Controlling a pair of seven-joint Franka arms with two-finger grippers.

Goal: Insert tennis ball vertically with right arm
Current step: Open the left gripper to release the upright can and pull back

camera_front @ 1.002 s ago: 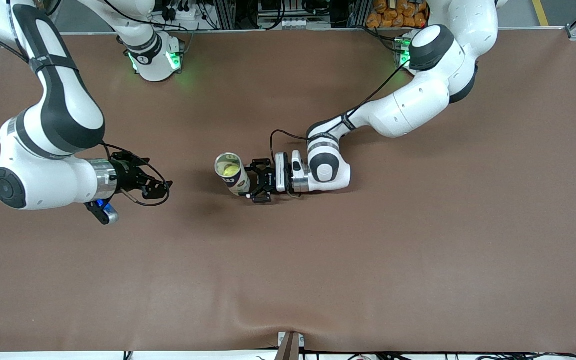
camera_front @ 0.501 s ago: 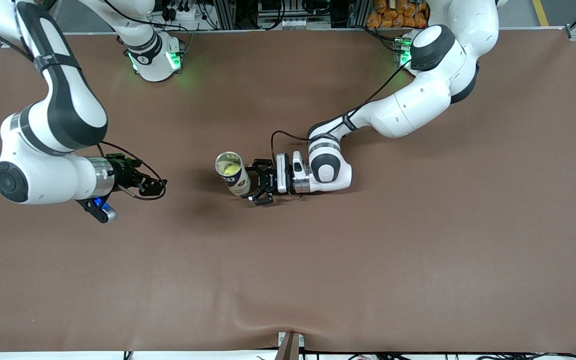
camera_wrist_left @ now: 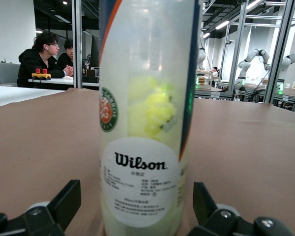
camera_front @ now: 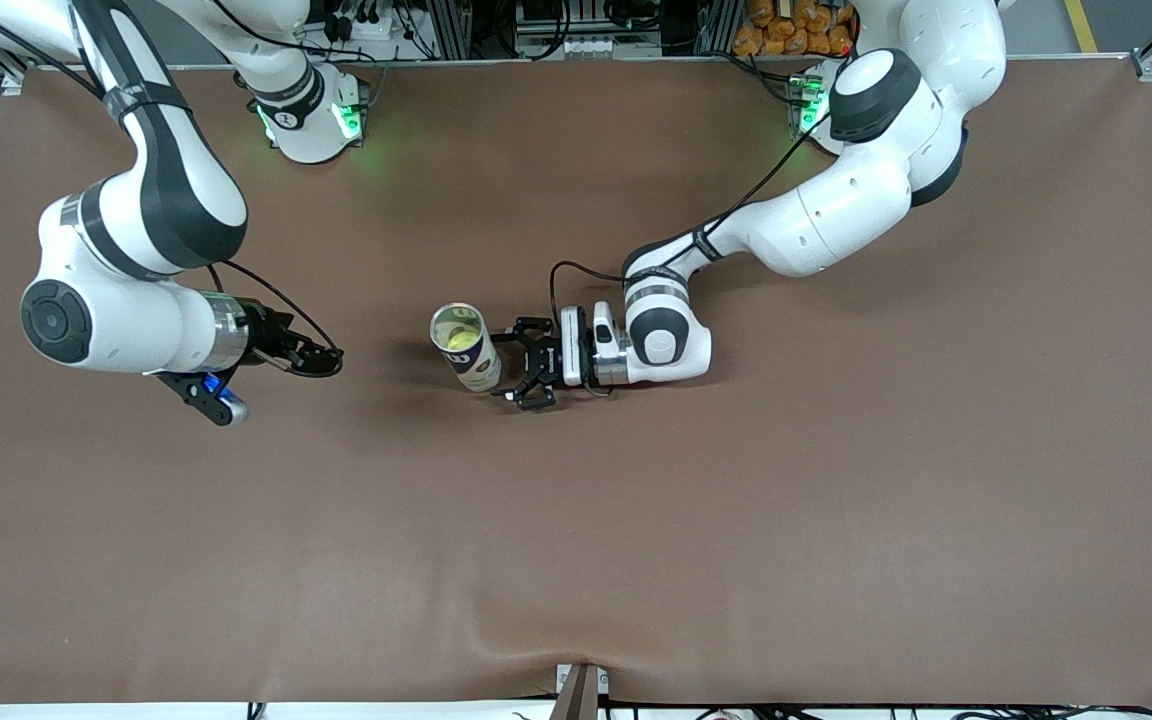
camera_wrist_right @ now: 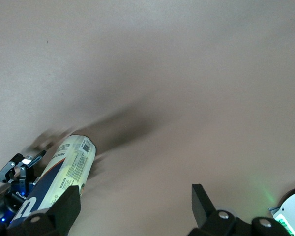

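Yellow tennis ball (camera_front: 455, 340) is sitting inside the upright can (camera_front: 466, 348). We are seeing the left gripper (camera_front: 519, 369) beside it, fingers spread apart. Right gripper (camera_front: 321, 358) is hanging open toward its own end, empty.

a clear plastic tennis ball tube (camera_front: 466, 347) stands upright mid-table on the brown table mat (camera_front: 736, 520), a yellow tennis ball (camera_front: 454, 340) inside it. the left gripper (camera_front: 524, 372) sits just beside it, fingers spread apart. the right gripper (camera_front: 321, 358) hangs well apart, over the right arm's end, jaws apart.

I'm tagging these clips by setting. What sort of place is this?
Most likely a robotics lab. Two white robot arms are bolted to a brown-covered table, more white arms stand at benches in the background, and two seated people work at a desk.
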